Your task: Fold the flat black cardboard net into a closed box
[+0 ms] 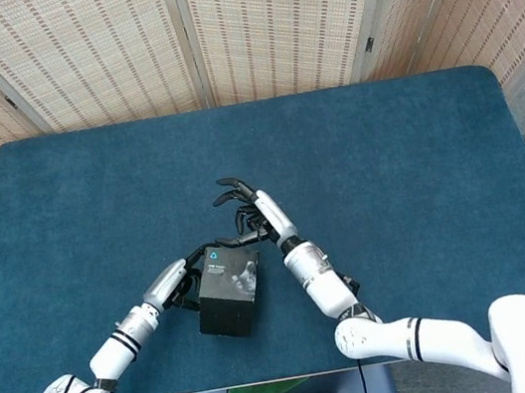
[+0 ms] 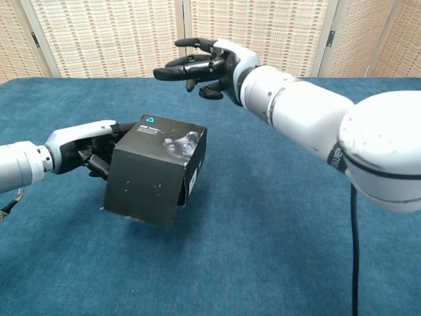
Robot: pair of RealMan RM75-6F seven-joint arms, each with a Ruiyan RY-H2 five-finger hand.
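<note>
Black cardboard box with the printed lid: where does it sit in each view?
Head view: black cardboard box sits lower centre, against the left hand.
Chest view: it sits left of centre, lid down.
Shared landmark: the right hand hovers just past the box.

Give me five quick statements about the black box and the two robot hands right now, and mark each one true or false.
1. The black box has its lid down. True.
2. The right robot hand grips the box. False: it is raised above and behind the box with fingers spread, touching nothing.
3. The left robot hand is against the box's side. True.
4. The box sits flat on the blue table. False: in the chest view it is tilted, one bottom edge lifted.
5. The box's lid is plain black with no markings. False: it carries pale printing and a small blue mark.
</note>
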